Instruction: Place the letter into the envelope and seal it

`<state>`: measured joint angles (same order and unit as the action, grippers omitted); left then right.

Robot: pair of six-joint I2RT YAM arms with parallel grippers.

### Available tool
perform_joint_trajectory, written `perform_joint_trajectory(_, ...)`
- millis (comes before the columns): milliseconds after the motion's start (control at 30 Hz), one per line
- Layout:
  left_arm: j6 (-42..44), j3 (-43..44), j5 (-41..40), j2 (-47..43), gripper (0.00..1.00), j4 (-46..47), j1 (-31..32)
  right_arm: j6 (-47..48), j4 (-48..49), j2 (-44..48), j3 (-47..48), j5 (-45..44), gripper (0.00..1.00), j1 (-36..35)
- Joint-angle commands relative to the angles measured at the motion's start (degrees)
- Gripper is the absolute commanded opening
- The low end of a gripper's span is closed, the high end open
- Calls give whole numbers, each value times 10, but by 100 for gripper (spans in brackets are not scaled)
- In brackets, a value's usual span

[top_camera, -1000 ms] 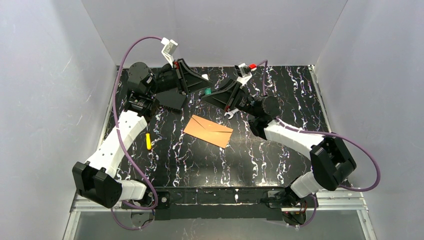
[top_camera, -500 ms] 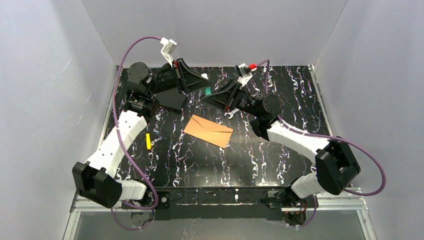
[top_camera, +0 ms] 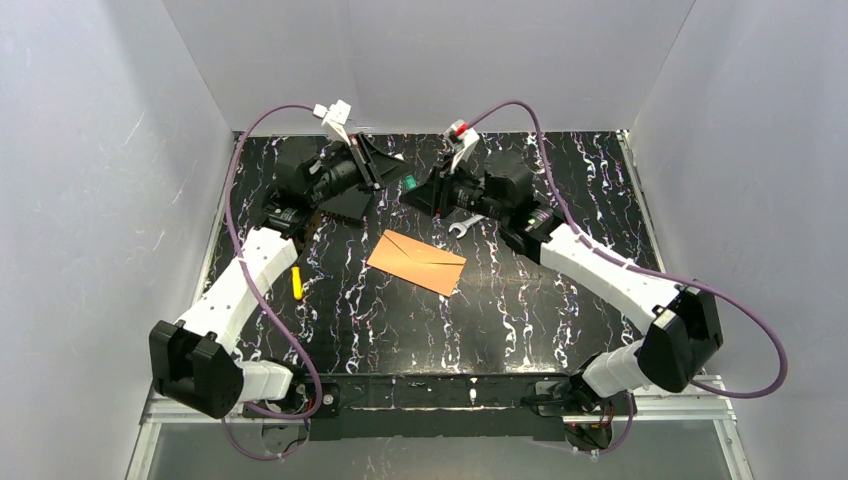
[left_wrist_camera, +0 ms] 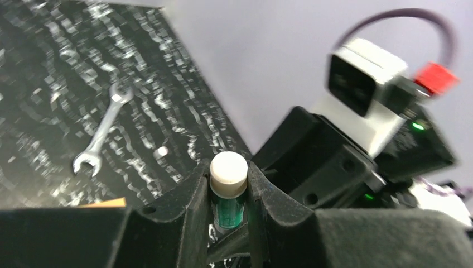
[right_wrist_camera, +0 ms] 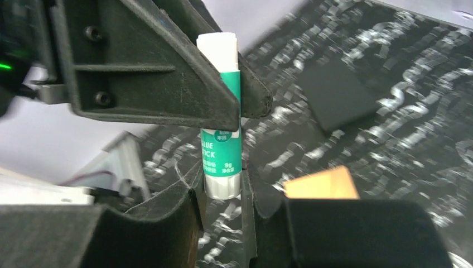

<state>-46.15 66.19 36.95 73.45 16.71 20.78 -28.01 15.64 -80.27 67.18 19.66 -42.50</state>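
The orange-brown envelope [top_camera: 417, 262] lies flat at the table's middle, flap side up; a corner of it shows in the right wrist view [right_wrist_camera: 321, 184]. The letter is out of view. A green glue stick [top_camera: 409, 183] with a white cap hangs in the air behind the envelope, between both grippers. My left gripper [top_camera: 398, 172] is shut on its capped end [left_wrist_camera: 228, 173]. My right gripper [top_camera: 422, 190] is shut on its lower end [right_wrist_camera: 222, 187]. The stick's label [right_wrist_camera: 221, 145] faces the right wrist camera.
A flat black rectangular object [top_camera: 345, 203] lies at the back left, also in the right wrist view [right_wrist_camera: 337, 95]. A small wrench [top_camera: 466, 226] lies behind the envelope's right end. A yellow item [top_camera: 296, 282] lies at the left. Grey walls enclose the table.
Both wrists have turned and drawn closer together around the glue stick. The right forearm has swung down. The envelope has not moved.
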Motion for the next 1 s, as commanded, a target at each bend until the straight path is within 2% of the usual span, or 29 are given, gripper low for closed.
perform_joint_trajectory(0,50,28,-105,10,0,-185,5,219,-204,-36,63,-180,1,4)
perform_joint_trajectory(133,48,90,-131,53,0,-279,5,276,-224,-70,97,-284,1,-14)
perform_joint_trajectory(167,47,100,-127,62,0,-283,5,278,-224,-73,105,-295,1,-17)
perform_joint_trajectory(200,48,106,-116,69,0,-279,4,278,-215,-68,107,-263,4,-17)
perform_joint_trajectory(233,46,107,-93,72,0,-255,3,274,-201,-58,105,-225,21,-15)
perform_joint_trajectory(267,44,107,-71,74,0,-231,0,255,-185,-37,98,-181,45,-13)
perform_joint_trajectory(300,42,109,-43,77,0,-208,-4,233,-165,-15,89,-136,64,-10)
perform_joint_trajectory(367,41,118,8,82,0,-174,-11,169,-132,27,76,-79,90,0)
perform_joint_trajectory(400,43,122,34,82,0,-151,-15,133,-125,44,71,-64,94,6)
perform_joint_trajectory(533,43,142,97,80,0,-129,-20,-50,-66,103,24,-56,93,23)
perform_joint_trajectory(633,15,154,138,76,0,-108,-20,-220,42,129,-56,-74,89,23)
perform_joint_trajectory(700,-32,140,176,70,0,-41,-20,-300,120,133,-94,-87,86,23)
perform_joint_trajectory(800,-81,124,193,55,0,34,-20,-364,200,129,-128,-85,83,23)
perform_joint_trajectory(900,-104,125,192,46,0,56,-20,-379,217,121,-134,-78,83,22)
perform_joint_trajectory(967,-118,127,191,43,0,64,-21,-398,263,117,-145,-76,80,22)
